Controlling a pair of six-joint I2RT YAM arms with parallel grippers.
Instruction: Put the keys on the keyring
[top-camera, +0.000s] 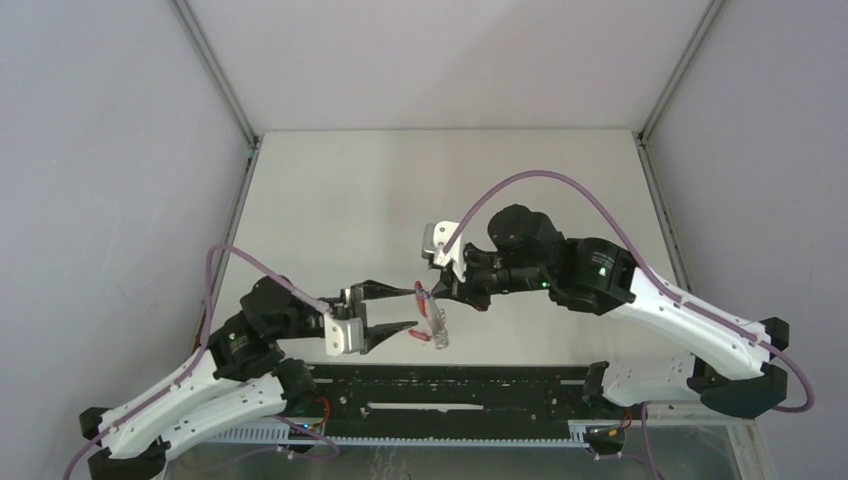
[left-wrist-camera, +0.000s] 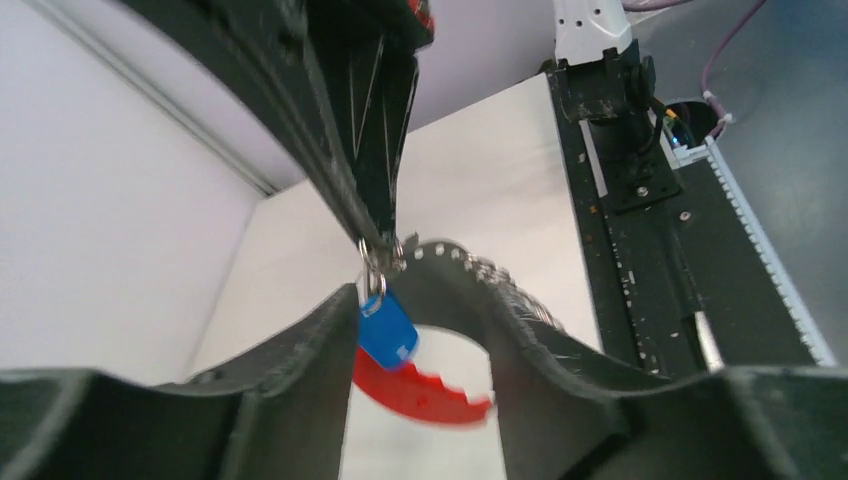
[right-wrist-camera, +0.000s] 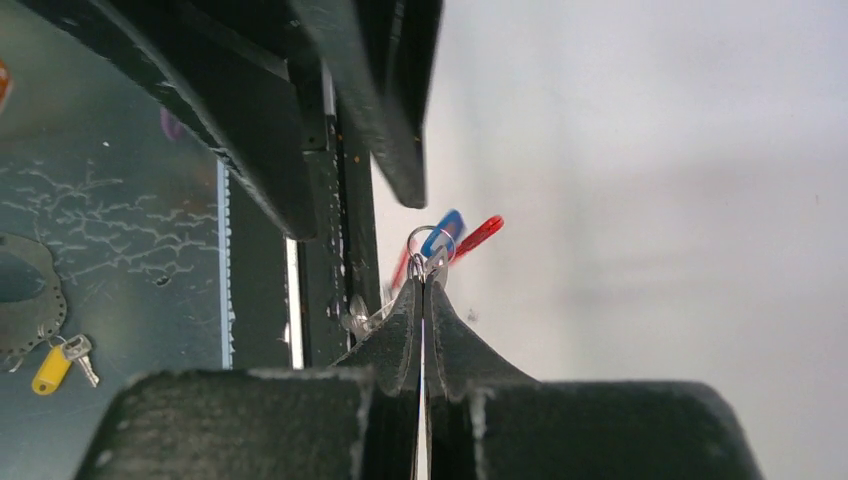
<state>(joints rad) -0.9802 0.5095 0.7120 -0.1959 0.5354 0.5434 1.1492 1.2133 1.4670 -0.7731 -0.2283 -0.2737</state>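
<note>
We see the right gripper (top-camera: 430, 294) clenched tight on the keyring (top-camera: 435, 322), holding it in the air over the near middle of the table (top-camera: 350, 190). In the right wrist view its two fingers (right-wrist-camera: 400, 330) press together with no gap, pinching one of the silver rings (right-wrist-camera: 428, 240) at their very tips. The blue-tagged key (left-wrist-camera: 387, 330) hangs from those rings just below the pinch. The red curved band (left-wrist-camera: 420, 395), notched along its edge, dangles beneath it. In the right wrist view a red strip (right-wrist-camera: 480, 232) juts out beside the blue tag. We cannot tell whether it is the band or the other key's tag.

The left gripper (top-camera: 412, 307) points in from the left with its jaws released and spread apart, gripping nothing. From its own wrist camera the blue tag sits between its two fingers (left-wrist-camera: 300, 350), close to the left one, and we cannot tell whether they touch. A yellow-tagged key (right-wrist-camera: 55, 367) lies well apart on a grey surface past the black rail at the table's near edge.
</note>
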